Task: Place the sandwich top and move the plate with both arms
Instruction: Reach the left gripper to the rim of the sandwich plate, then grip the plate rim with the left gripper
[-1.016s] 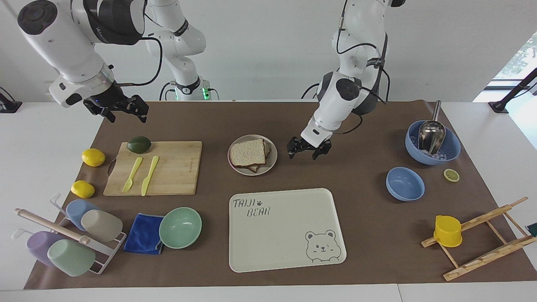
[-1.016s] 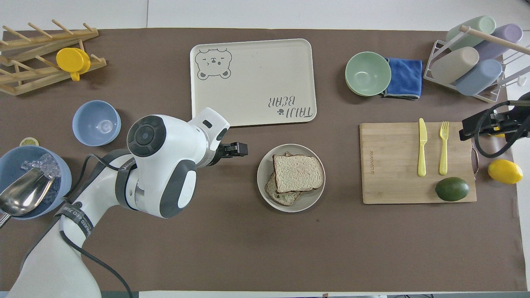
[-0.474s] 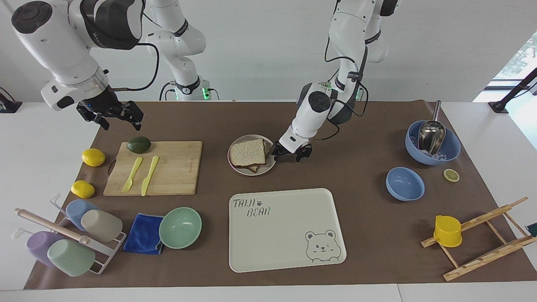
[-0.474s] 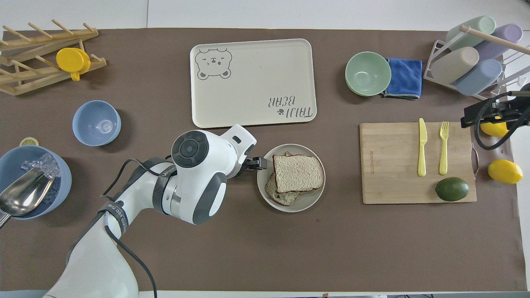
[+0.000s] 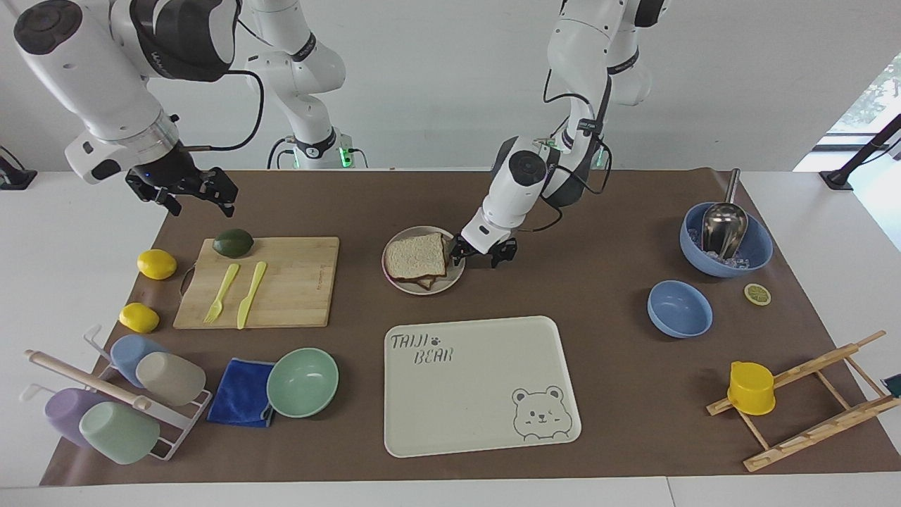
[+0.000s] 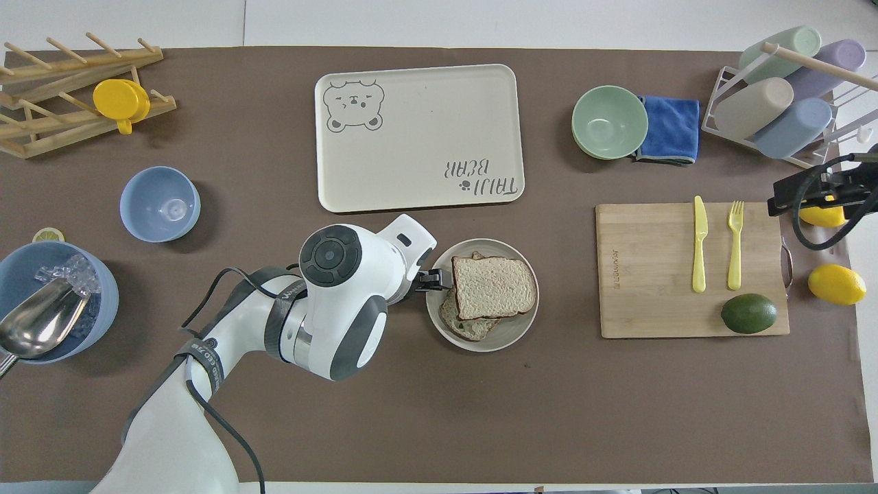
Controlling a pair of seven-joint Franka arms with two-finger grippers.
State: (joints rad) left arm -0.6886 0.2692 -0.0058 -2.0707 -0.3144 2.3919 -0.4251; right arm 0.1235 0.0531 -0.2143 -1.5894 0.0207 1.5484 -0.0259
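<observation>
Two slices are already sitting stacked on the plate (image 5: pixel 457 274), the sandwich top (image 5: pixel 417 256) lying on the lower toast near the middle of the surface, nearer the robots than the bear tray (image 5: pixel 481 384), so we are judging the placing done and the plate move in hand. We are bringing the left hand (image 5: pixel 480 252) low against the plate's rim at the left arm's end, fingers spread wide and holding nothing; in the overhead view its tip (image 6: pixel 435 278) is sitting just at the rim. We are keeping the right hand (image 5: pixel 184 189) open and empty too, hanging over the surface's edge near the avocado (image 5: pixel 233 242) and the cutting board (image 5: pixel 257 282), well apart from the plate. To do this step well, we are wanting the right hand brought to the rim's matching edge, both hands closing on rim only, clear of the bread, then lifting level and together so the stack is not sliding.
</observation>
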